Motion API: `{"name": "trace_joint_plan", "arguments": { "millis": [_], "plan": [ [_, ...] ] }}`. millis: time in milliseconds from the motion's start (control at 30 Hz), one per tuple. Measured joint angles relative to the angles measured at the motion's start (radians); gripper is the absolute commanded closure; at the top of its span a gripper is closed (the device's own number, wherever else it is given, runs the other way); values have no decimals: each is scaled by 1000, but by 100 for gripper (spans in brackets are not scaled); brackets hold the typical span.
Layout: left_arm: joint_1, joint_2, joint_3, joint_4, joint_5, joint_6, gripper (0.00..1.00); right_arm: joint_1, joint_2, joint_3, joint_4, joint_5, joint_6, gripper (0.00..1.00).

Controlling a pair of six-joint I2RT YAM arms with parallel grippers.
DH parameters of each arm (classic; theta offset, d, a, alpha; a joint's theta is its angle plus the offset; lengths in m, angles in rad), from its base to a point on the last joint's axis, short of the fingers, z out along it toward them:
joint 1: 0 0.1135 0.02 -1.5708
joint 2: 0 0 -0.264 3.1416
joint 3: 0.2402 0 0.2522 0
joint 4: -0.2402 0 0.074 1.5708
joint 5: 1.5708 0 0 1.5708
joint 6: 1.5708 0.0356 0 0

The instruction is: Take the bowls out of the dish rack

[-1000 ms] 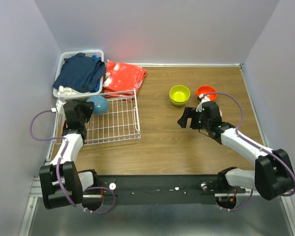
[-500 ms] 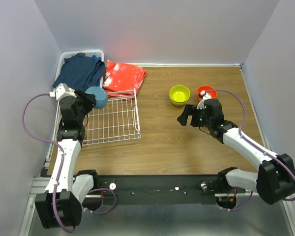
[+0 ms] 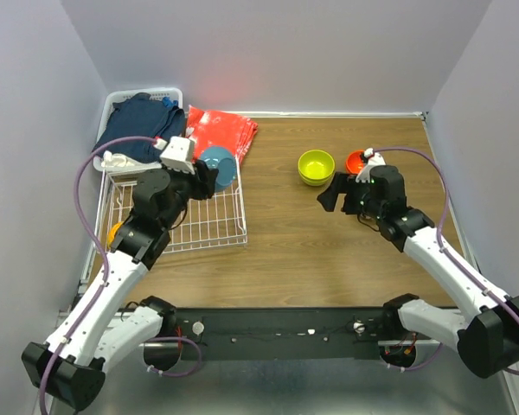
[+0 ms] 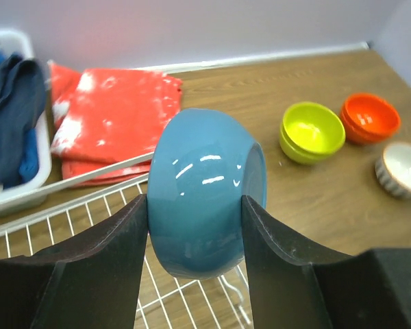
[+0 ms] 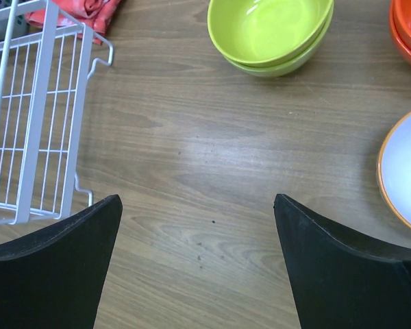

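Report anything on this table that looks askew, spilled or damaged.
Nothing looks spilled or broken. The blue bowl is tipped on its side, but only because the left gripper grips it over the rack's edge. The green bowls sit nested and upright on the table.

My left arm (image 3: 112, 277) and right arm (image 3: 445, 264) wear white shells over black joints, each trailed by a looping purple cable (image 3: 78, 186). My left pincer (image 4: 195, 212) and right pincer (image 5: 198, 233) have broad matte-black fingers (image 4: 103, 267).
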Motion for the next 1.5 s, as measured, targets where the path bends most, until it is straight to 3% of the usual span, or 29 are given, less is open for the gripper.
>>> {"name": "trace_joint_plan", "arguments": {
  "millis": [333, 733, 1000, 1200, 1500],
  "plan": [
    [-360, 39, 23, -48, -103, 386, 74, 0, -6, 91, -111, 8, 0, 0],
    [-748, 190, 18, 11, -356, 791, 76, 0, 203, 444, -369, -10, -8, 0],
    [-821, 307, 9, 63, -400, 940, 78, 0, 368, 721, -559, -62, -27, 1],
    [-864, 412, 9, 107, -437, 1013, 80, 0, 443, 779, -646, -111, -52, 11],
    [-883, 517, 9, 151, -484, 1074, 81, 1, 534, 786, -741, -204, -111, 16]
  ]
}}
